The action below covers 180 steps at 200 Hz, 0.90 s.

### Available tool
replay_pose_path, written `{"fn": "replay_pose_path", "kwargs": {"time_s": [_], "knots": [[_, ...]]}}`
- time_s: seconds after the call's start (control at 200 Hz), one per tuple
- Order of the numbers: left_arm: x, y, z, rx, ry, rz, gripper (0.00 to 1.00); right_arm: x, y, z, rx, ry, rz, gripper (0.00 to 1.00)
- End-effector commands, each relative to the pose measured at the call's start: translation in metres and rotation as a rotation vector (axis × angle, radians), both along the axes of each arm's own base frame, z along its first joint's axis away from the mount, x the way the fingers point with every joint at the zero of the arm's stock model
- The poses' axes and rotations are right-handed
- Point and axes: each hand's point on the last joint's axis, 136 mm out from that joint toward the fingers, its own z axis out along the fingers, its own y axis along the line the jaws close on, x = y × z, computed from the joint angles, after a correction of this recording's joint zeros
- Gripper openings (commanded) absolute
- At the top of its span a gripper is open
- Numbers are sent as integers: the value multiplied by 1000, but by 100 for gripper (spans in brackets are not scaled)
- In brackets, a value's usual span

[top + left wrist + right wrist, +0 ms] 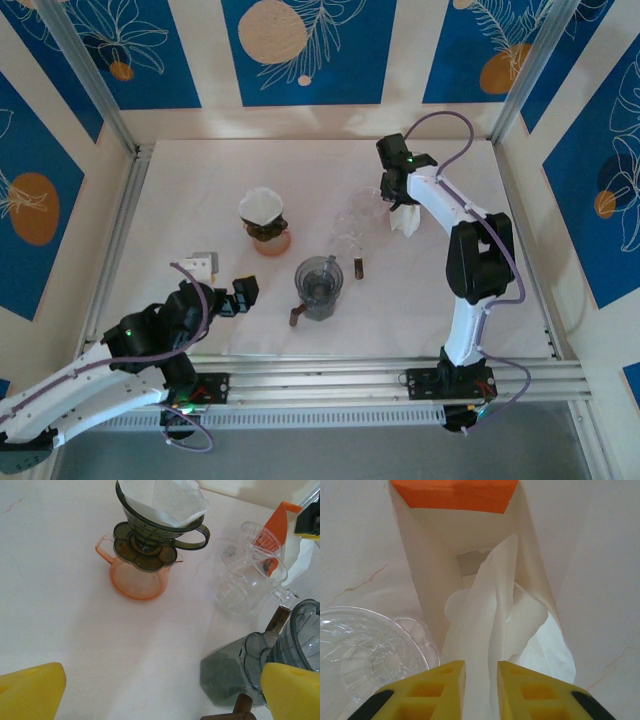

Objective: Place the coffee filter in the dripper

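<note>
My right gripper (481,672) reaches into the open filter box (435,545), its yellow fingers (447,680) closing on both sides of a white coffee filter (492,610) that stands up out of the stack. In the top view that gripper (394,196) is at the back right, over the box (405,220). A clear glass dripper (370,650) (357,212) stands just left of the box. A dark dripper (155,522) (263,210) holding a white filter sits on an orange carafe (137,577). My left gripper (162,690) (240,296) is open near the front left, with nothing in it.
A grey dripper on a grey server (319,286) with a brown handle (235,711) stands in the front middle. A small white block (201,264) is part of the left arm. Metal frame rails (110,240) edge the white table.
</note>
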Motion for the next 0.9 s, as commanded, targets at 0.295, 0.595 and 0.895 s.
{"fn": "replay_pose_path", "kwargs": {"time_s": [0.295, 0.595, 0.895], "knots": [[1, 6, 3, 25, -23, 14, 100, 11, 1, 8, -50, -12, 23, 4], [1, 6, 3, 21, -19, 17, 100, 20, 4, 36, -49, -91, 52, 0], [1, 6, 3, 21, -20, 18, 100, -12, -24, 49, -13, -119, -19, 20]]}}
